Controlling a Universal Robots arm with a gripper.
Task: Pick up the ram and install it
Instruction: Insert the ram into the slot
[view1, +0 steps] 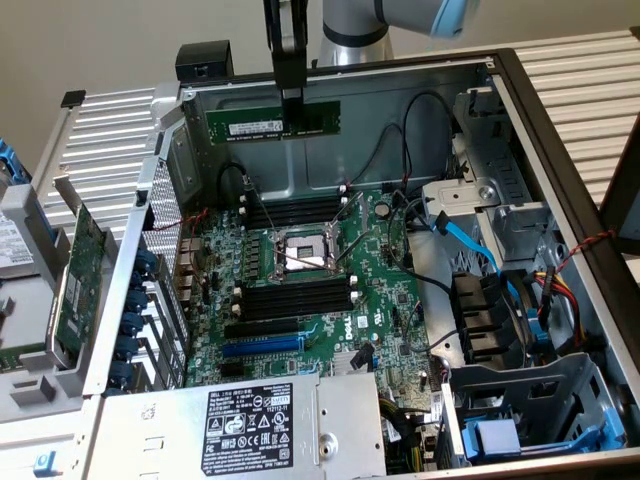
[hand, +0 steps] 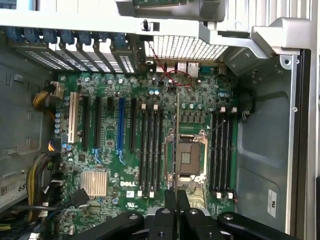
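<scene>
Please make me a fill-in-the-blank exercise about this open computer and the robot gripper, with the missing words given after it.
1. The gripper holds the ram ____ the motherboard, not touching it.
2. The black memory slots beside the processor socket are all ____.
3. The motherboard is ____ in colour.
4. The flat cable at the exterior view's right of the socket is ____.
Missing words: above; empty; green; blue.
</scene>
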